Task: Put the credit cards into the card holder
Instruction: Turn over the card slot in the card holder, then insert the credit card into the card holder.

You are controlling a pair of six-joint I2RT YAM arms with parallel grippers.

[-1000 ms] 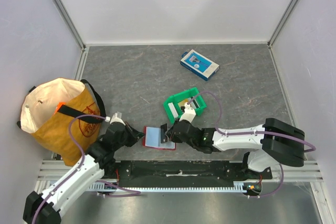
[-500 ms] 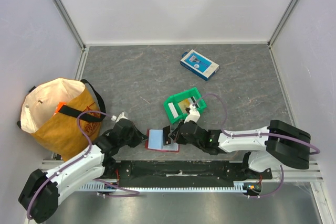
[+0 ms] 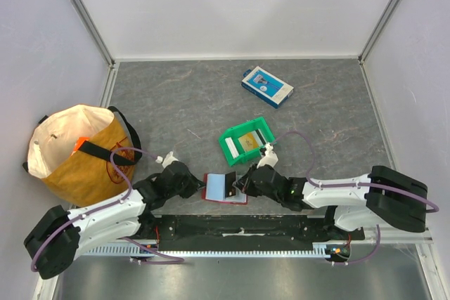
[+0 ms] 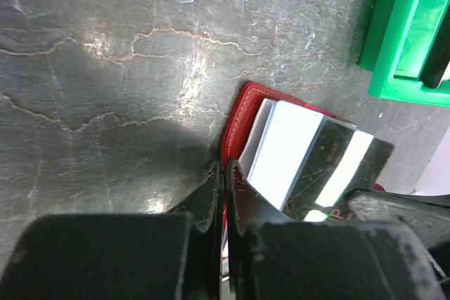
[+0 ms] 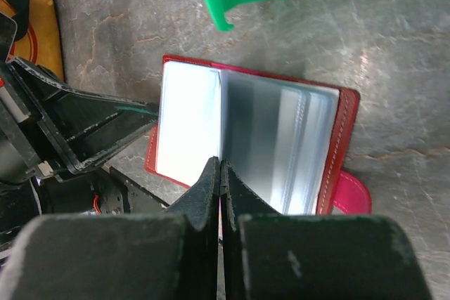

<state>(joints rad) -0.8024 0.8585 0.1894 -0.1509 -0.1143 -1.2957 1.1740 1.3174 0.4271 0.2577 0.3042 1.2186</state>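
Note:
The red card holder (image 3: 226, 200) lies open near the table's front edge, between both arms. My left gripper (image 3: 200, 186) is shut on its left red edge (image 4: 239, 114), and red shows between the fingertips (image 4: 225, 166). A light blue card (image 4: 285, 149) lies inside against the left flap. My right gripper (image 3: 238, 186) is shut on a black credit card (image 4: 330, 166), which stands tilted over the holder's middle. In the right wrist view this card is edge-on between the fingertips (image 5: 221, 161), above the clear inner slots (image 5: 281, 145). A tan-yellow card (image 3: 247, 144) lies in the green bin.
The green plastic bin (image 3: 228, 147) stands just behind the holder. A blue-and-white box (image 3: 267, 86) lies farther back. A yellow and cream bag (image 3: 77, 152) sits at the left wall. The black base rail (image 3: 239, 226) runs directly in front of the holder.
Both grippers and the holder have shifted a little right and toward the front edge. The black card now stands over the holder's middle.

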